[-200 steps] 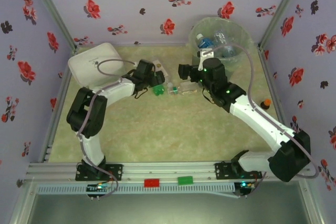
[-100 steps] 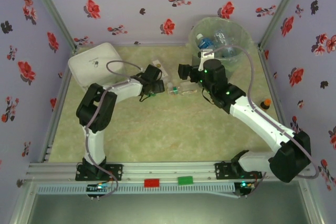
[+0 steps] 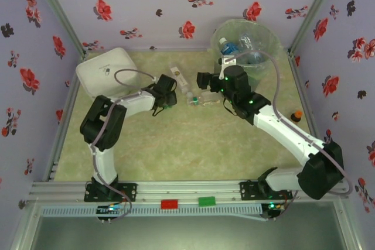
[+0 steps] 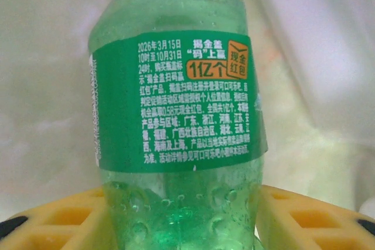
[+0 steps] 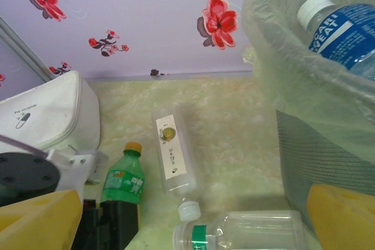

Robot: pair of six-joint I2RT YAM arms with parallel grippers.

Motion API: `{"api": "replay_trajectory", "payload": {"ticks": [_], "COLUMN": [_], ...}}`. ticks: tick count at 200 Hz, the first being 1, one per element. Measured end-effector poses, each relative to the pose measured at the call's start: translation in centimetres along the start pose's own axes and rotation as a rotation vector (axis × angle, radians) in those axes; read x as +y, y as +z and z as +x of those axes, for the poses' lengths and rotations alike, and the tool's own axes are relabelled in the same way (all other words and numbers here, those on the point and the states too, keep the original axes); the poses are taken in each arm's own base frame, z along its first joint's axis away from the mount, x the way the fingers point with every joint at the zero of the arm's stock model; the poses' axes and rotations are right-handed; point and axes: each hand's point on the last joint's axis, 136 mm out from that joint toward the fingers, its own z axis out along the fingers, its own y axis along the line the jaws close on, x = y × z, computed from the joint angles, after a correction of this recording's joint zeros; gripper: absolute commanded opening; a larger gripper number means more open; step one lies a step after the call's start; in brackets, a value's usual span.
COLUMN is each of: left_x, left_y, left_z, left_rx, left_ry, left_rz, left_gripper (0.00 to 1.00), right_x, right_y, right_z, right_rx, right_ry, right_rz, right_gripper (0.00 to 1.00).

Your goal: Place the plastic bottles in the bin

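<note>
Vs a second ago: the left gripper (image 3: 169, 102) was spread wide beside the green bottle (image 4: 176, 103). Now its yellow fingers (image 4: 58, 221) have closed in and press the bottle's lower body from both sides, so the bottle is gripped. The left elbow has swung in slightly. The right gripper (image 3: 202, 80) has barely moved and is as wide apart as before, holding nothing.

In the right wrist view the green bottle lies on its side on the table (image 3: 187, 150), orange cap pointing away, just in front of the white box (image 3: 108, 71).

Containers: the bin (image 3: 265, 57) sits in the far right corner with its clear liner folded over the rim. Inside is a blue-labelled bottle (image 5: 345, 33) with a white cap, plus something clear beside it that is hard to make out. The white box is closed - contents cannot be told.

Outside the bin, the clear bottle with the white label (image 5: 173, 156) lies on its side, and the clear bottle with the green band (image 5: 246, 235) lies just below the right gripper. An orange-capped bottle (image 3: 297, 115) stands by the right wall, well apart.

Flowered walls (image 3: 176, 4) close three sides. The table's near half is bare - open room between the arms.
</note>
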Motion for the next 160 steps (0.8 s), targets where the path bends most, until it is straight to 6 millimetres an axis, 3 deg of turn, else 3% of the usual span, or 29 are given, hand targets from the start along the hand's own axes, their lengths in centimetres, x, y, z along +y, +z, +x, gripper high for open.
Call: {"api": "replay_trajectory", "payload": {"ticks": [30, 72, 93, 119, 160], "left_x": [0.2, -2.2, -3.8, -5.3, -6.9], "left_y": [-3.7, -12.1, -15.2, -17.6, -19.5], "left_z": [-0.9, -4.7, -5.8, -6.0, -5.1], "left_rx": [-0.09, -0.34, -0.42, -0.467, -0.486], "left_ry": [0.022, 0.053, 0.08, 0.107, 0.142], "left_rz": [0.074, 0.337, 0.461, 0.585, 0.71], "left_gripper": [0.49, 0.49, 0.48, 0.47, 0.46], "right_x": [0.9, 3.1, 4.7, 7.2, 10.3], "right_y": [1.5, 2.8, 3.2, 3.6, 4.6], "right_z": [0.5, 0.5, -0.1, -0.7, -0.9], "right_rx": [0.036, 0.065, 0.063, 0.065, 0.104], "right_ry": [0.025, 0.087, 0.125, 0.182, 0.247], "right_rz": [-0.034, -0.135, -0.222, -0.363, -0.533], "right_gripper": [0.99, 1.0, 1.0, 1.0, 0.97]}}
